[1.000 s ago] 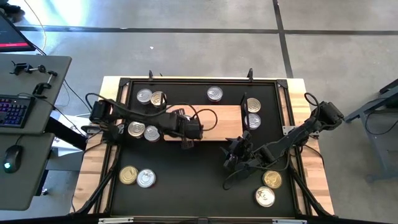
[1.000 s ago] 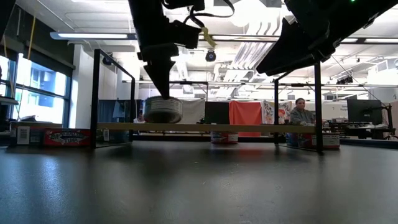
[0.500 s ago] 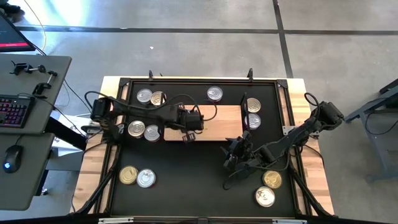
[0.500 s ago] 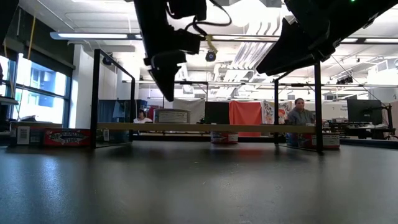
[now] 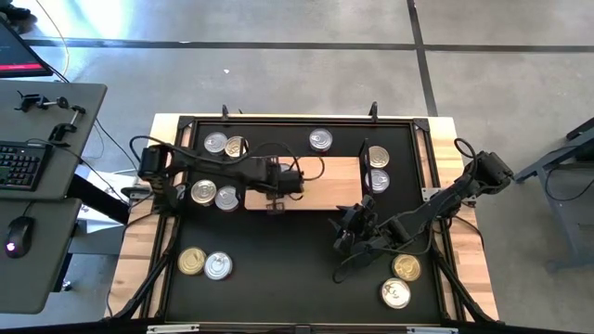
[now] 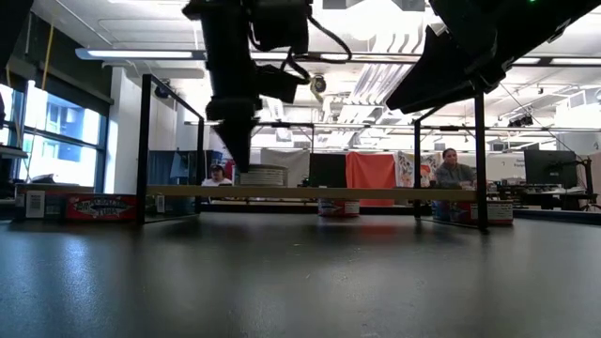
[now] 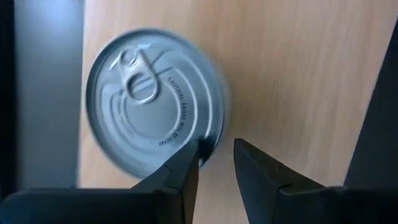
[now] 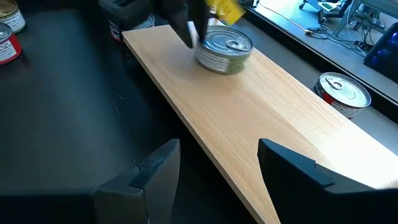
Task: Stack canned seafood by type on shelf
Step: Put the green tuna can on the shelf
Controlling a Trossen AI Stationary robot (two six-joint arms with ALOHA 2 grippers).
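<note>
A silver-lidded tin (image 7: 155, 102) with a pull ring lies flat on the pale wooden shelf (image 5: 334, 181), near its left end; the right wrist view shows the same tin (image 8: 224, 46). My left gripper (image 7: 216, 149) points down beside the tin, open by a narrow gap with nothing between its fingers. In the high view the left gripper (image 5: 276, 202) hides the tin. My right gripper (image 8: 217, 149) waits open and empty off the shelf's near edge, also seen in the high view (image 5: 348, 232). My left gripper comes from above with one fingertip (image 7: 189, 163) at the silver tin's rim (image 7: 208, 140). I cannot tell whether it touches the rim. The tin rests flat on the shelf.
Other tins lie on the black mat: two at the far left (image 5: 225, 145), one far centre (image 5: 320, 139), two by the shelf's right end (image 5: 378, 169), two left of the shelf (image 5: 214, 196), and pairs near left (image 5: 205, 263) and near right (image 5: 400, 280). A black frame (image 5: 422, 158) rims the mat.
My left gripper stood on the silver tin's top a second ago. It then rose off the tin and came down beside it, a little toward the table's left edge. The tin now lies flat on the shelf.
</note>
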